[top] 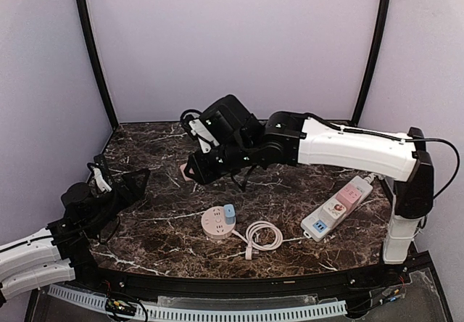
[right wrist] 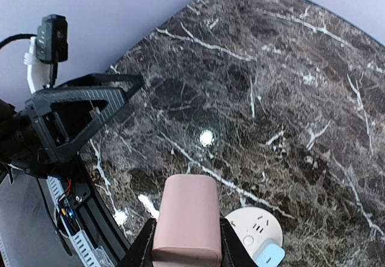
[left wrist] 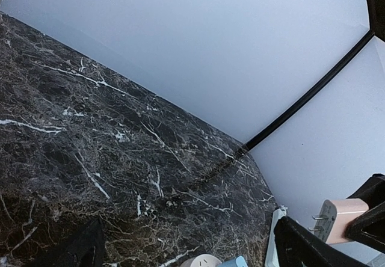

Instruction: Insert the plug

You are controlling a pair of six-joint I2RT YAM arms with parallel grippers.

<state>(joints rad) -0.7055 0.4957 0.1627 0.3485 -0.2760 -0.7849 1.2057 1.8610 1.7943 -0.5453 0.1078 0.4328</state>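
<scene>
My right gripper is shut on a pink plug, held above the dark marble table. From above, that gripper hangs over the table's left-centre with the plug at its tip. The left wrist view catches the plug at the right edge, its metal prongs pointing left. A round pink socket lies on the table with a blue plug in it, just right of the held plug in the right wrist view, socket. My left gripper stands open and empty at the table's left edge.
A white coiled cable lies right of the round socket. A white power strip with a pink and a blue adapter sits at the right. My left gripper's black fingers are near the table's left rim. Purple walls enclose the table.
</scene>
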